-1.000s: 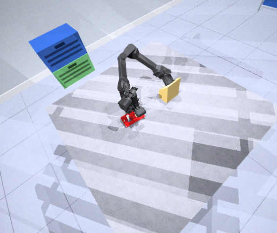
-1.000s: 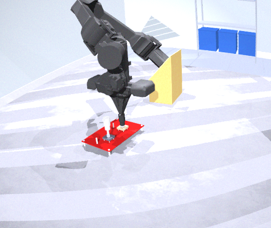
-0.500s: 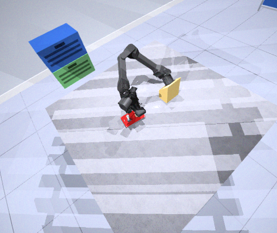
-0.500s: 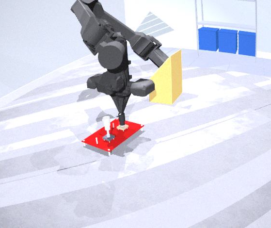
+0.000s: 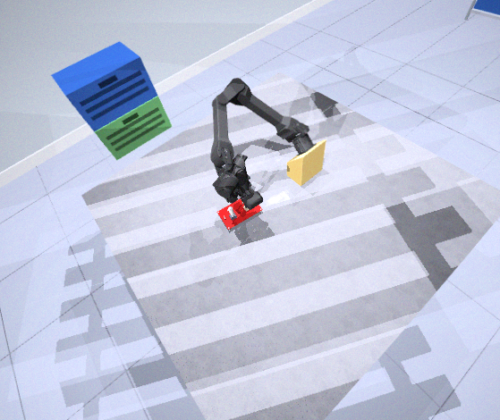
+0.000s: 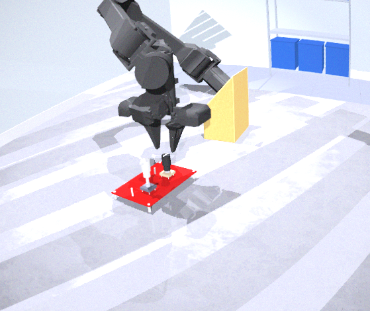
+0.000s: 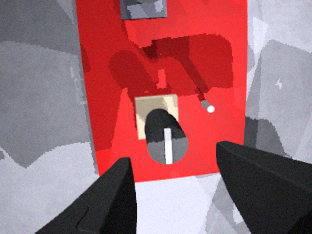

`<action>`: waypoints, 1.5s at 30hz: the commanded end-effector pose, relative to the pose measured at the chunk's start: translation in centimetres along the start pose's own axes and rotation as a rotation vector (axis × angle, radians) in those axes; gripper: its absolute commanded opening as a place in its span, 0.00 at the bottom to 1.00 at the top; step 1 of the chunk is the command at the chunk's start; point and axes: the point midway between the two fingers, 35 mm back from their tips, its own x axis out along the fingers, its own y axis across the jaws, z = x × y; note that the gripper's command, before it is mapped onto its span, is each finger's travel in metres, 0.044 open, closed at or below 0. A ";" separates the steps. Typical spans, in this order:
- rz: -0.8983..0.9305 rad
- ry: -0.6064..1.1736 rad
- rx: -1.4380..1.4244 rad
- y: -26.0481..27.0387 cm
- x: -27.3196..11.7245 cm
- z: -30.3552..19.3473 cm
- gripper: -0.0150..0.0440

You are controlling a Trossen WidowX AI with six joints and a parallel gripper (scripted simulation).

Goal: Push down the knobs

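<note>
The red circuit board [image 5: 228,222] [image 6: 182,175] [image 7: 200,162] stands on short legs. A black knob [image 6: 166,163] [image 7: 159,131] with a white line on top stands upright over the beige potentiometer [image 6: 167,174] [image 7: 170,102]; its lower end is close above the base, and I cannot tell if they touch. A white knob [image 6: 146,170] stands high over the grey potentiometer [image 6: 148,188] [image 7: 145,10], with pale shaft showing below it. My gripper [image 6: 165,149] [image 7: 174,160] is partly open and empty, its fingertips just above the black knob, one to each side in the wrist view.
A thin pale post [image 6: 132,191] rises near the board's left end, and another post [image 6: 154,171] [image 7: 208,107] stands near the beige potentiometer. A yellow slanted block [image 5: 308,163] [image 6: 223,114] stands behind and right of the board, at the arm's base.
</note>
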 end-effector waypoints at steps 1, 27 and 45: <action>0.000 -0.011 -0.011 -0.1 -0.1 0.1 0.52; -0.014 -0.038 -0.862 -0.1 -1.9 2.3 0.25; -0.019 -0.028 -1.487 -0.1 -2.9 3.7 0.25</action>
